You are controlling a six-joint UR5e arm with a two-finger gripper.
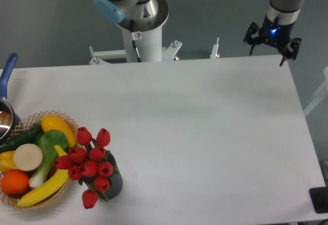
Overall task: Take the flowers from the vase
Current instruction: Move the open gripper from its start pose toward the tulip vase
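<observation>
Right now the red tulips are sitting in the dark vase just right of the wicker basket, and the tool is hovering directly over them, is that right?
Not quite. The tool is not over the flowers; it hangs at the table's far right corner, well away from them. The rest holds: the camera view shows the tulips in the dark vase, just right of the wicker basket.

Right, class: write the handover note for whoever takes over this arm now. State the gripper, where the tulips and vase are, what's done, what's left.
Gripper: open, empty, hanging above the table's far right edge.
Bunch of red tulips with green stems: standing in the short dark ribbed vase, near the front left, beside the woven wicker basket of fruit and vegetables.
Done: nothing; flowers not yet touched.
Left: cross to the vase, grasp the bunch, lift it out.
</observation>
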